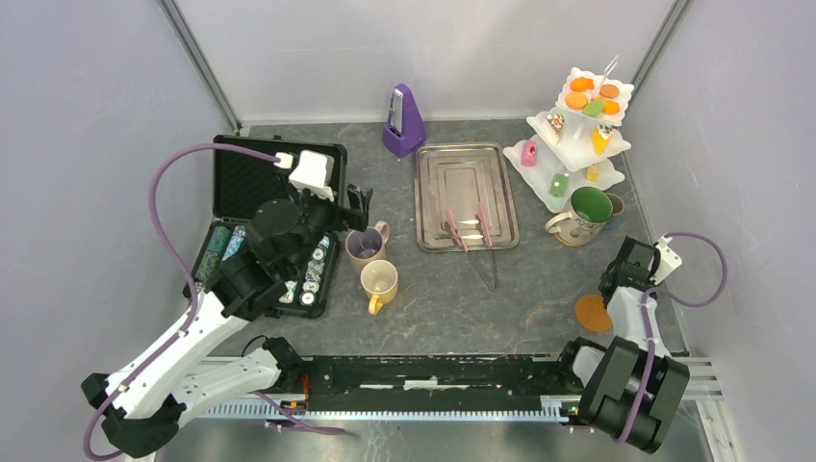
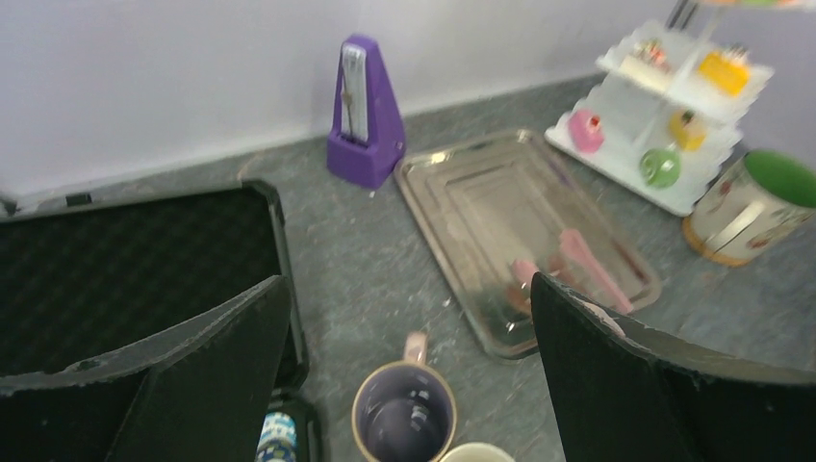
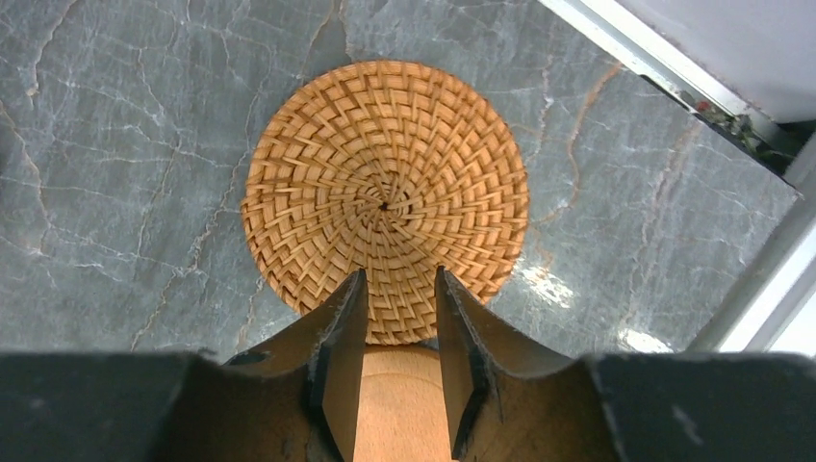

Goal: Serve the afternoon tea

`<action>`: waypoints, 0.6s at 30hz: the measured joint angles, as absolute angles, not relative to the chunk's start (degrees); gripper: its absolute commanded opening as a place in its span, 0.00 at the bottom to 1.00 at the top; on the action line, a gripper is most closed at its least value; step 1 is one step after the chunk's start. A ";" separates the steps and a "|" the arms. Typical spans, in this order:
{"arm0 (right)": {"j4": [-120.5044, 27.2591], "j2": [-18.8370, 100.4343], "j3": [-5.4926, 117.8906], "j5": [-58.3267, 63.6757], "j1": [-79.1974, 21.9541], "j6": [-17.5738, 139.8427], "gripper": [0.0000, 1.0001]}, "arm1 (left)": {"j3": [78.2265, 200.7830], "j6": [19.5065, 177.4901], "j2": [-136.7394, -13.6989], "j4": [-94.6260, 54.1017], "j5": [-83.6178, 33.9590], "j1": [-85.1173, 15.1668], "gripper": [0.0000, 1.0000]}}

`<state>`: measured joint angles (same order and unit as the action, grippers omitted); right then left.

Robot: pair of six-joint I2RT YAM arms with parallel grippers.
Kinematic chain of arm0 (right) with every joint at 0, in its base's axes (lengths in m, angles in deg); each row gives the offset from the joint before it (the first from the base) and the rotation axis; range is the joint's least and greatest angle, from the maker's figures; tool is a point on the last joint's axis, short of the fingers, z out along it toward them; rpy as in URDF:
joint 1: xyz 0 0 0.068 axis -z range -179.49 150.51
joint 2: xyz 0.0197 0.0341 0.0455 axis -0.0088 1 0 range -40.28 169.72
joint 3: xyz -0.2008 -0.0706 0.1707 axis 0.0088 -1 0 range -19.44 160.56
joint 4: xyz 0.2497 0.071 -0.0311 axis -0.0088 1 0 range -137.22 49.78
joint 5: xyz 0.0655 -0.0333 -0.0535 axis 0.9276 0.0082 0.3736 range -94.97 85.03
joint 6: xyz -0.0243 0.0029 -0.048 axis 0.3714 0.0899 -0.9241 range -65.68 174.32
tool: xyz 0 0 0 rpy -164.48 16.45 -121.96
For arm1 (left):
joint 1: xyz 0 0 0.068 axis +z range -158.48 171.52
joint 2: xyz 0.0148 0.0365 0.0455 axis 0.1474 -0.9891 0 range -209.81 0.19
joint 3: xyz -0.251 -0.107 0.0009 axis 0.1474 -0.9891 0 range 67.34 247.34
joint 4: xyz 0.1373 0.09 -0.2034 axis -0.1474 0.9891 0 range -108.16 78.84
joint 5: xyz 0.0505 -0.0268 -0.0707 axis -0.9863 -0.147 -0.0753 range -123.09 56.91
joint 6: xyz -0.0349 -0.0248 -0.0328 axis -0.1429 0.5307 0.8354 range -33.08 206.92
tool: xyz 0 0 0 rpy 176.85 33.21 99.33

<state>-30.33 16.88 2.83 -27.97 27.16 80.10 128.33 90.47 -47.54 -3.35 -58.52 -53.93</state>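
White stand (image 1: 574,137) holding pastries (image 1: 578,99), steel tray (image 1: 466,178) holding pink tongs (image 1: 452,229)

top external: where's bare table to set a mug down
Widest bare stretch: in front of the tray, between the yellow mug and the coaster. Crowded by the stand and big green mug, and where the mauve mug sits beside the case.

The left gripper (image 1: 358,204) is hovering high above the mauve mug (image 1: 366,247); the right gripper (image 1: 614,286) is hanging just beside a coaster (image 1: 589,314).

Toy pastries (image 1: 578,99) on tiered white stand (image 1: 575,137); woven round coaster (image 3: 385,197) flat, front-right.
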 measured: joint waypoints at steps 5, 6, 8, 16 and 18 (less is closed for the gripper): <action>-33.72 20.69 2.89 -26.05 27.20 78.02 0.36 | 121.79 89.62 -46.88 -3.46 -61.30 -53.93 1.00; -34.57 21.12 2.89 -25.63 27.20 77.87 0.37 | 120.66 89.60 -46.66 -3.55 -61.67 -53.93 1.00; -36.63 22.20 2.89 -24.56 27.20 77.54 0.38 | 118.49 89.33 -46.10 -3.79 -62.52 -53.93 1.00; -43.49 31.33 7.15 -19.03 27.29 76.10 0.44 | 115.32 87.48 -43.63 -6.30 -64.14 -53.93 1.00; -44.69 33.23 8.31 -17.41 27.31 75.40 0.47 | 114.84 87.37 -43.08 -6.63 -64.40 -53.93 1.00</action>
<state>-44.69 33.23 8.31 -17.41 27.31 75.40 114.84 87.37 -43.08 -6.63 -64.40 -53.93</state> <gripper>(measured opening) 0.434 0.996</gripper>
